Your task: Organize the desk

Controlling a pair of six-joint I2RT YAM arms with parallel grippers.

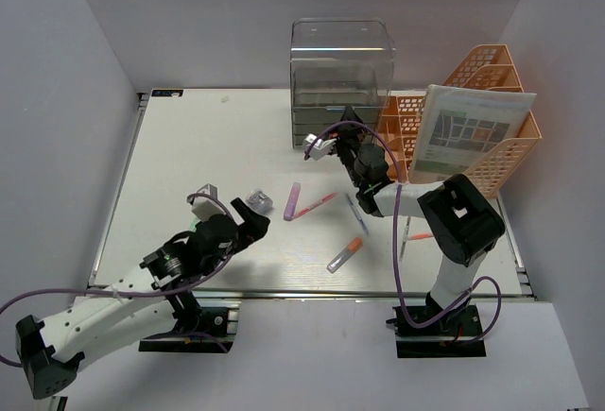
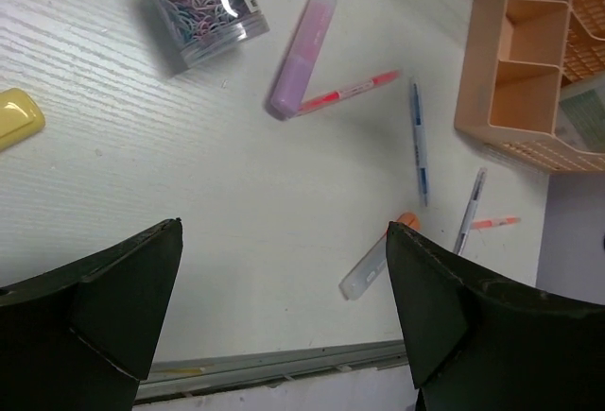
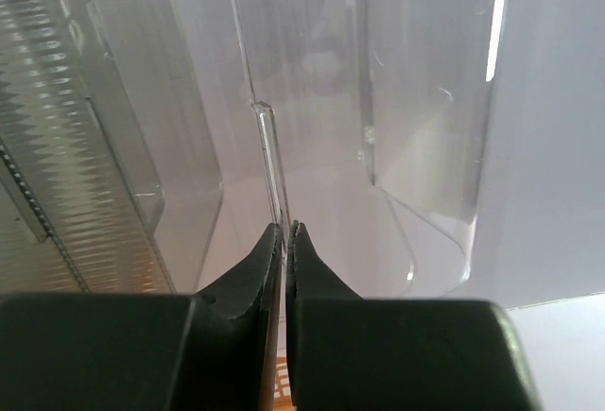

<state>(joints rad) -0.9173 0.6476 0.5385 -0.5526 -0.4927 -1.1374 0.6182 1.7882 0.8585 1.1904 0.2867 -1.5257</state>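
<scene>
The white desk (image 1: 180,161) carries loose stationery in its middle: a purple highlighter (image 1: 292,200), a pink pen (image 1: 316,205), a blue pen (image 1: 355,213), an orange-capped marker (image 1: 345,254) and a small jar of paper clips (image 1: 259,199). My left gripper (image 1: 253,220) hovers open over the near part of the desk, just left of these; its wrist view shows the open left gripper (image 2: 284,225) with nothing between its fingers. My right gripper (image 1: 348,120) is shut at the front of the clear drawer box (image 1: 340,71). Right at its tips (image 3: 285,227) runs a thin clear panel edge (image 3: 267,151); whether it is pinched does not show.
An orange mesh rack (image 1: 492,146) holding a printed sheet (image 1: 468,137) stands at the back right. Two more pens (image 1: 408,237) lie by the right arm. A yellow object (image 2: 17,116) lies left of the jar (image 2: 203,5). The metal rail (image 2: 284,364) marks the front edge.
</scene>
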